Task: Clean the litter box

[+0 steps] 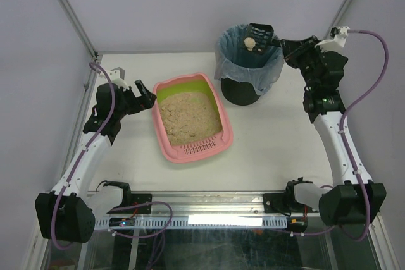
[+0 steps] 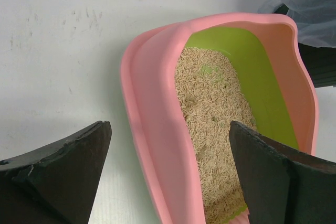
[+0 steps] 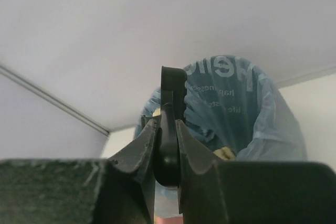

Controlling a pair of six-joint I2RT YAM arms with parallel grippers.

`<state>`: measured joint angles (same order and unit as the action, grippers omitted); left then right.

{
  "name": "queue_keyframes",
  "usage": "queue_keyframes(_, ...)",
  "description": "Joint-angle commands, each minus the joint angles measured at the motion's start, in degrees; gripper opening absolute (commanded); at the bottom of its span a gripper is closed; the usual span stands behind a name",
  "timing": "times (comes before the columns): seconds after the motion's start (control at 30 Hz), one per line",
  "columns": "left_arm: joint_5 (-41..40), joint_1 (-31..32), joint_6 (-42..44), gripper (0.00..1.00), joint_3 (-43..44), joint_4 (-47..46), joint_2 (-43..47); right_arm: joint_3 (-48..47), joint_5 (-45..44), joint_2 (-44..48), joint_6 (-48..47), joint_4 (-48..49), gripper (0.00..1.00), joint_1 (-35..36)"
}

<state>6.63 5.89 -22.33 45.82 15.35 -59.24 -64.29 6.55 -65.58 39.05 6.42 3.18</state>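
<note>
The pink litter box with lime-green inner wall and beige litter lies mid-table, slotted ledge toward the near side; it also shows in the left wrist view. My left gripper is open, hovering just left of the box's far left corner, its fingers above and left of the pink rim. My right gripper is shut on the handle of the black slotted scoop, held tilted over the black bin's blue bag. A beige clump sits on the scoop. The scoop handle is clamped between the right fingers.
The round black bin stands just to the right of the box's far right corner. Grey enclosure walls and metal frame posts close the table's left, right and back. A metal rail with cables runs along the near edge.
</note>
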Motion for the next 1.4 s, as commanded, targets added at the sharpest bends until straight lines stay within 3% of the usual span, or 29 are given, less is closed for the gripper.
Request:
queue_keyframes(0.0, 2.2, -0.5, 1.6, 0.99, 2.4, -1.5, 0.3, -5.5, 9.3, -2.5, -18.4, 6.4, 0.0, -0.3)
queue_keyframes(0.37, 4.7, -0.5, 2.3, 0.99, 2.3, -1.5, -0.4, -16.2, 22.5, -8.8, -45.5, -3.3, 0.0, -0.1)
queue_keyframes(0.63, 6.2, -0.5, 2.6, 0.99, 2.4, -1.5, -0.8, -18.2, 20.8, -7.6, -56.8, -8.7, 0.0, 1.0)
queue_keyframes(0.83, 8.3, -0.4, 3.1, 0.98, 2.6, -1.5, -1.6, -19.0, 2.4, -5.6, -50.0, -4.5, 0.0, 4.2)
queue_keyframes(0.93, 8.9, -0.5, 3.5, 0.96, 2.7, -1.5, -1.7, -19.8, -4.9, -4.3, -38.2, -3.3, 0.0, 4.4)
queue_keyframes(1.13, 10.1, -0.5, 3.7, 0.93, 2.8, -1.5, -2.5, -23.2, -0.6, -3.7, -21.4, -9.1, 0.0, 7.3)
queue_keyframes(1.37, 11.6, -0.5, 3.9, 0.86, 3.2, -1.5, -3.5, -25.2, -7.4, -4.5, -23.0, -15.0, 0.0, 22.9)
